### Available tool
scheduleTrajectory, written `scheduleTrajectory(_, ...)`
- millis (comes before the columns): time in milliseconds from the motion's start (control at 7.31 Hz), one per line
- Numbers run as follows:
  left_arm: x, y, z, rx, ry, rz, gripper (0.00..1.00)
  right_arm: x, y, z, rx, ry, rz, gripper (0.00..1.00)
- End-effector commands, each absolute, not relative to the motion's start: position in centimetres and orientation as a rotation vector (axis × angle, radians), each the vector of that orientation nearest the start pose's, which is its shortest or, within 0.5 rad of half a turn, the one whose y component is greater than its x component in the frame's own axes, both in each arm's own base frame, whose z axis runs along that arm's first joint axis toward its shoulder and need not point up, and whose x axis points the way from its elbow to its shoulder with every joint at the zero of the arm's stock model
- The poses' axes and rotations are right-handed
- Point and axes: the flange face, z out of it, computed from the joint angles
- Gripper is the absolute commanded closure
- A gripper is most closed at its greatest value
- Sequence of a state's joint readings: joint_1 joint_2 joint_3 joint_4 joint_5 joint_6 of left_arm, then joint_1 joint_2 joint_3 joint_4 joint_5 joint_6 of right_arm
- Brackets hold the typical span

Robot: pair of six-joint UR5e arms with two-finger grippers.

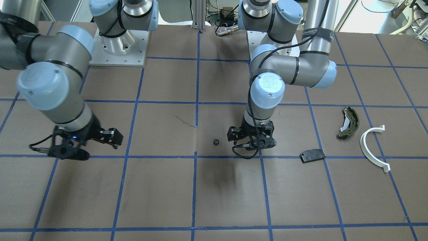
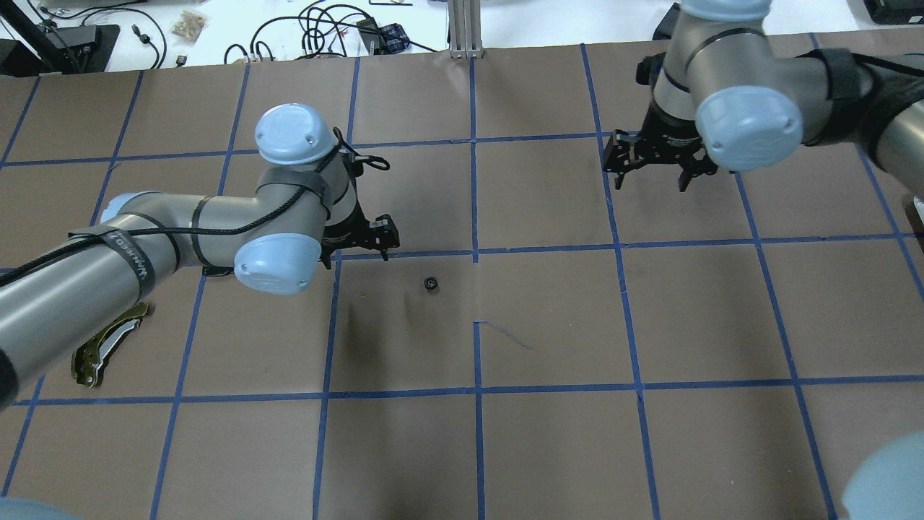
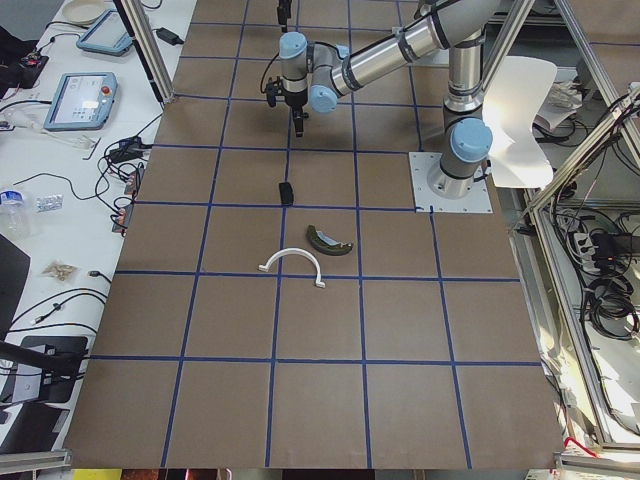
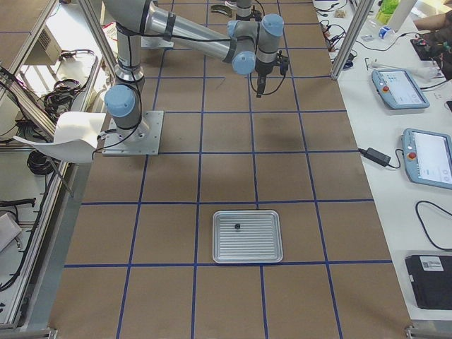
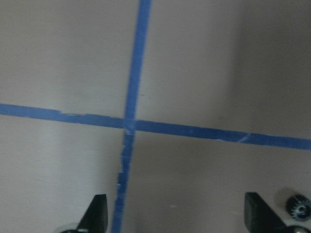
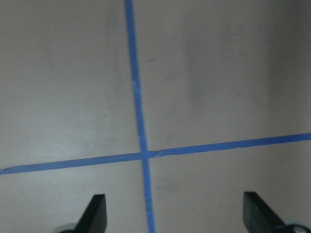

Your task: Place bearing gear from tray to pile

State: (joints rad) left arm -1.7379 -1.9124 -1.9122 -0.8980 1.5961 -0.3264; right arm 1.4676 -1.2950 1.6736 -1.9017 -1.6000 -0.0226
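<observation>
My left gripper (image 5: 176, 212) hangs spread wide and empty over a blue tape crossing (image 5: 129, 124), with the bearing gear (image 1: 216, 142) lying on the table near 1 finger, well apart from the pile's 3 parts: brake shoe (image 1: 348, 122), white half-ring (image 1: 373, 147) and black pad (image 1: 312, 155); my right gripper (image 6: 175, 209) is likewise spread and empty.

The front-facing camera looks steeply down on the bearing gear (image 1: 216, 142) from across the table (image 1: 167, 194); the overhead one sees it from the opposite side. The left wrist camera hangs close beside it. Both side cameras look from far off along the table.
</observation>
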Motion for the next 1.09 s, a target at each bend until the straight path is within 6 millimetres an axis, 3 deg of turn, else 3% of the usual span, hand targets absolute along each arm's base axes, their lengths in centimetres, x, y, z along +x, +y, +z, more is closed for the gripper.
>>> scheduleTrajectory(0, -29.0, -51.4, 19.6, -0.301, 3.104, -0.014, 0.0, -5.3, -57.9, 33.3, 0.016, 3.205, 0.125, 0.0)
scheduleTrajectory(274, -30.9, -50.7, 18.6, -0.239, 3.104, 0.007, 0.0, -15.9, -55.5, 34.2, -0.129, 3.207, 0.157, 0.0)
scheduleTrajectory(411, -30.8, -50.4, 18.2, -0.186, 3.104, 0.021, 0.0, -22.0, -53.6, 33.9, -0.143, 3.19, 0.159, 0.0)
scheduleTrajectory(547, -30.7, -50.3, 17.5, -0.182, 3.098, 0.043, 0.01, -26.4, -51.8, 33.8, -0.196, 3.182, 0.154, 0.0)
scheduleTrajectory(684, -30.7, -50.4, 16.9, -0.182, 3.091, 0.051, 0.05, -30.2, -50.0, 33.5, -0.205, 3.172, 0.159, 0.0)
scheduleTrajectory(821, -30.7, -50.4, 16.9, -0.179, 3.089, 0.047, 0.12, -33.2, -49.5, 32.9, -0.234, 3.198, 0.142, 0.0)
scheduleTrajectory(958, -30.7, -50.4, 16.8, -0.179, 3.088, 0.05, 0.32, -35.9, -49.9, 30.9, -0.224, 3.258, 0.08, 0.0)
